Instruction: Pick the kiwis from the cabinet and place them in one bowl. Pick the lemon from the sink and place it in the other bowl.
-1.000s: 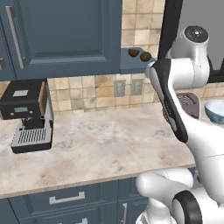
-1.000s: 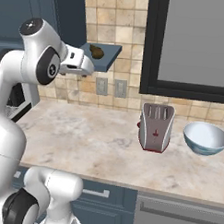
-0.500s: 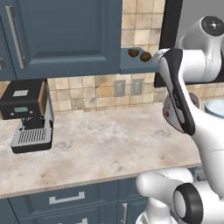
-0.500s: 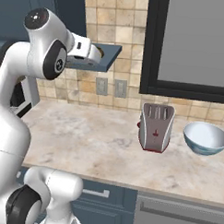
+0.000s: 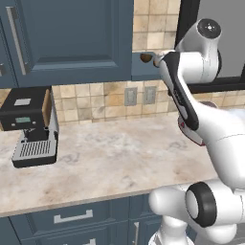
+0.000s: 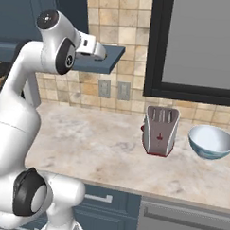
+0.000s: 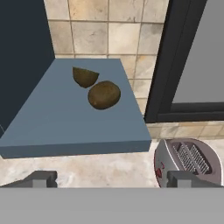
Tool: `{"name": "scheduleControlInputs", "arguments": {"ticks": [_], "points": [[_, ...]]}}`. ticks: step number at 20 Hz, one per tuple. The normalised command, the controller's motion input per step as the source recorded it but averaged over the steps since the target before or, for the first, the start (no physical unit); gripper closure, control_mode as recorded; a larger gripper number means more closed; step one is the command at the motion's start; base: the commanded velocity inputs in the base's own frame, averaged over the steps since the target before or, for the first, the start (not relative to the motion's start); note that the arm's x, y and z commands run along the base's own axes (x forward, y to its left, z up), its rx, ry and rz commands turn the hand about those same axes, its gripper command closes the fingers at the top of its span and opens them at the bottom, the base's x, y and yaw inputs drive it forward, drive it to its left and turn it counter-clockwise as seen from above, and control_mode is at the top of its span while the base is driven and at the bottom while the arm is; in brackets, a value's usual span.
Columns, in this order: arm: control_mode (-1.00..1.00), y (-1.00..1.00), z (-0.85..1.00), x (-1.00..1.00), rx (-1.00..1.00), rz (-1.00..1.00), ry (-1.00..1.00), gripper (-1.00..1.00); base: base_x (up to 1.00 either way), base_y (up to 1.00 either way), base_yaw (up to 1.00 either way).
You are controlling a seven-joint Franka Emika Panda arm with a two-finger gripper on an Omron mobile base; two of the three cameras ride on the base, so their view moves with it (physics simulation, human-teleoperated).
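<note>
The arm has been raised over the last second, and the two-finger gripper (image 7: 111, 178) has been brought up from beside the open end shelf (image 7: 74, 127) of the slate-blue wall cabinet (image 5: 72, 38) to a position in front of and slightly above that shelf. The jaws are fully spread and nothing is held between them. From this it is judged that the approach to the first pick is under way and that no fruit has yet been taken.

Both brown, fuzzy oval kiwis (image 7: 104, 94) are located on the shelf, toward its back, near the tiled wall. The nearer kiwi lies whole in the open; the second kiwi (image 7: 84, 77) lies just behind it, touching or nearly touching.

The hand view presents the shelf top from above, so both kiwis and their spacing are seen. In the left base view both kiwis are seen at the shelf, one partly hidden by the hand. In the right base view the shelf is seen from slightly above and behind the wrist. The right base view supplies the destination: the light blue round bowl (image 6: 211, 142) stands on the counter, beyond the silver and red toaster (image 6: 160, 130) from the shelf.
</note>
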Motion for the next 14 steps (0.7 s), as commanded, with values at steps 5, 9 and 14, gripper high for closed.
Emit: {"name": "scheduleControlInputs", "arguments": {"ticks": [5,9,14], "points": [[-1.00,-0.07,0.00,0.11,0.00,0.01,0.00,-1.00,0.00,0.00,0.00],[-1.00,-0.08,0.00,0.12,0.00,0.00,0.00,-1.00,0.00,0.00,0.00],[-1.00,0.00,-0.12,0.34,0.00,0.02,0.00,-1.00,0.00,0.00,0.00]]}}
